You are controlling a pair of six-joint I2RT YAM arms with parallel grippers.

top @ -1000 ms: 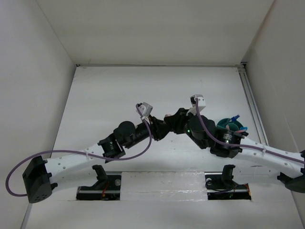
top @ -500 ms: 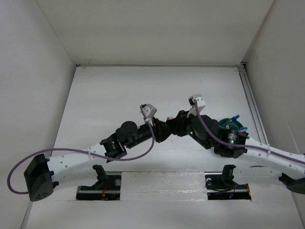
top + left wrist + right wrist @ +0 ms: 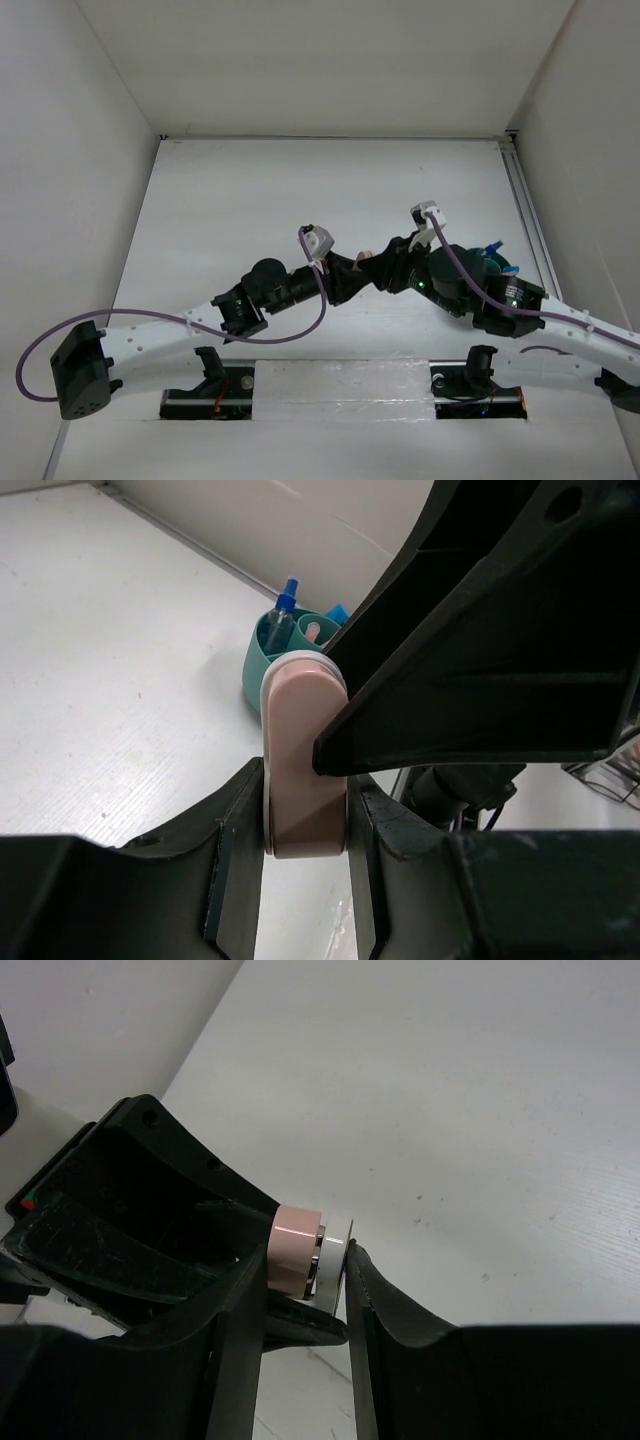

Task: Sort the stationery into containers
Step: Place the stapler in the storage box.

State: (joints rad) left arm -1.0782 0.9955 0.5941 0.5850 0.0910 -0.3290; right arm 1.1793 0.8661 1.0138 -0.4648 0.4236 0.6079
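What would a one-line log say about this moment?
stage: arm-to-arm handover | left jaws: shut on pink stapler | right jaws: shut on same stapler | teal cup: holds blue-capped bottle

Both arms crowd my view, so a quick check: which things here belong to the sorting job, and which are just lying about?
Job:
- pinkish stapler, gripped by left gripper and right gripper
- teal cup
- clear bottle with blue cap, standing in the cup

Not the job:
- purple cable
- rail along the table's right edge
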